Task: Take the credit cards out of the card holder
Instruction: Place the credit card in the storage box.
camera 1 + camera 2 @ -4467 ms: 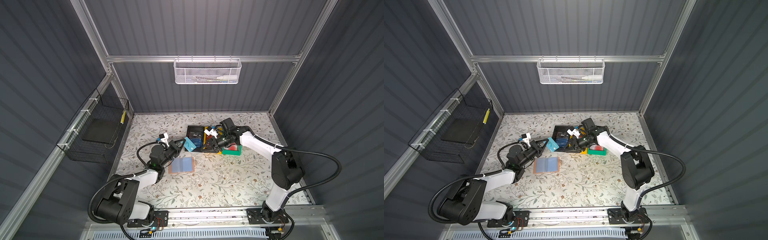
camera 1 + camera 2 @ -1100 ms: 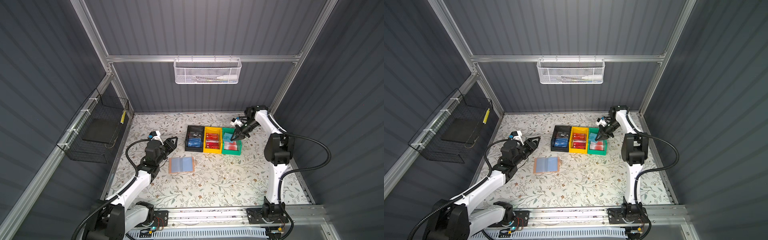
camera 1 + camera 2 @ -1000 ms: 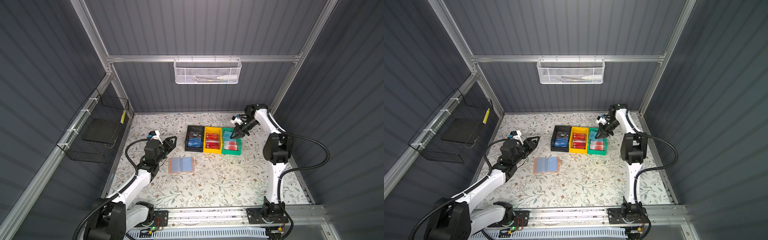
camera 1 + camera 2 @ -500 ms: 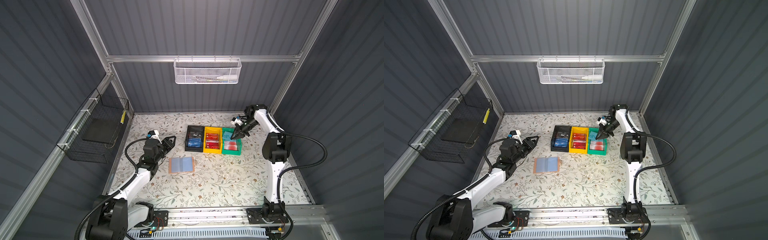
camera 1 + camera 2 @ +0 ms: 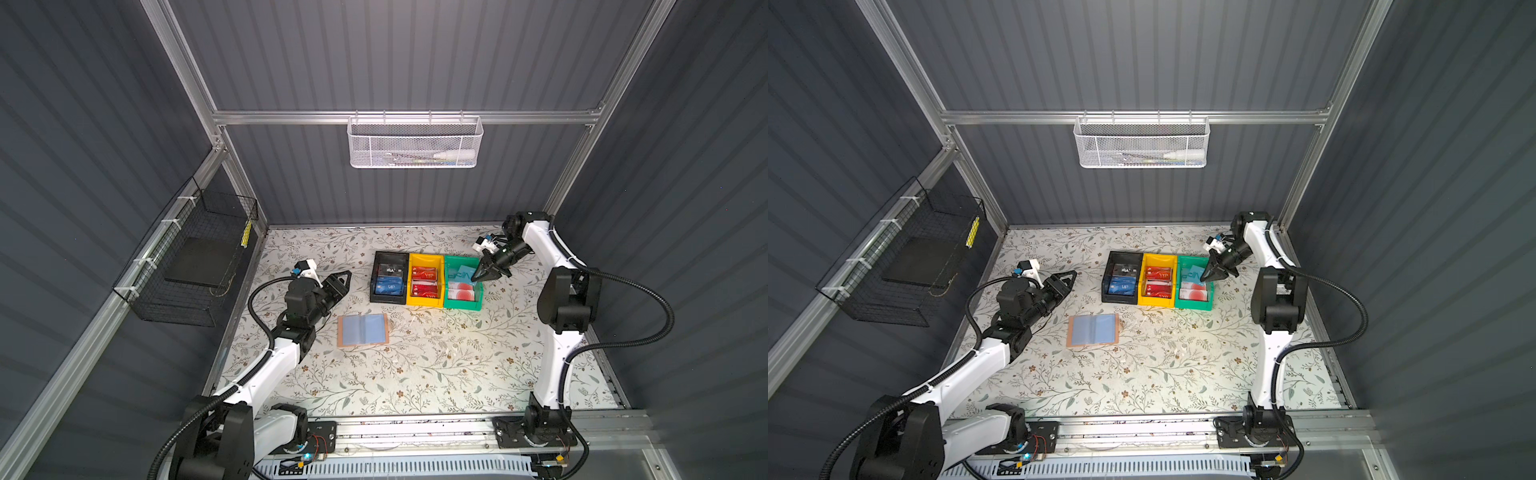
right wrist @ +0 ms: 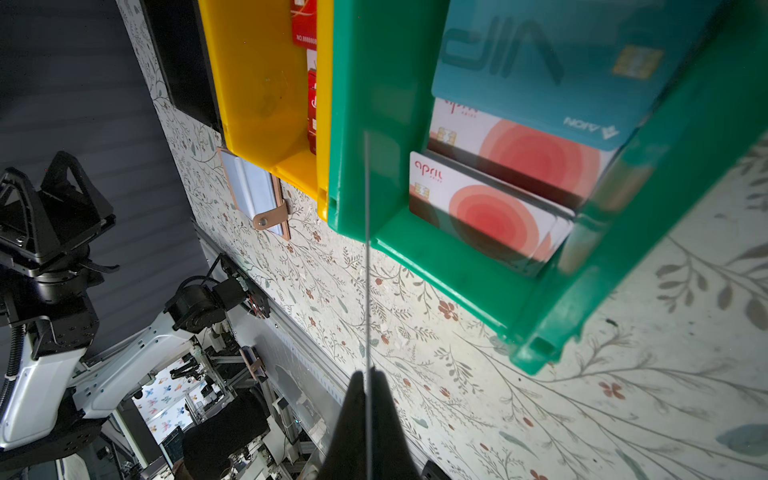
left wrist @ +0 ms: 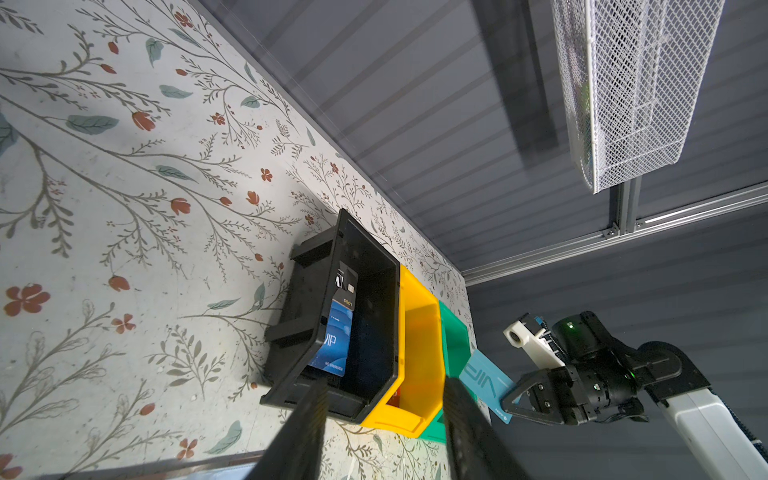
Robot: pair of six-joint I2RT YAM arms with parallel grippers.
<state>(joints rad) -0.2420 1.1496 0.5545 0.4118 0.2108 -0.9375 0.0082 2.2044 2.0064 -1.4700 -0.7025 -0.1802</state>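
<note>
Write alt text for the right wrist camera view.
The right gripper, fingers shut, pinches a thin card seen edge-on at a green bin holding a teal VIP card and white cards with red circles. A yellow bin adjoins it; the card holder lies farther off.

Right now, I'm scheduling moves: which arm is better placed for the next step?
Right. The right gripper is shut on a teal card at the green bin, likely ready to drop it. The left gripper is open, empty, farther off.

Tan card holder (image 5: 363, 329) with bluish sleeves, black bin (image 5: 390, 255), yellow bin (image 5: 426, 259), green bin (image 5: 461, 304), white floral table (image 5: 436, 365), teal card (image 5: 460, 272)
</note>
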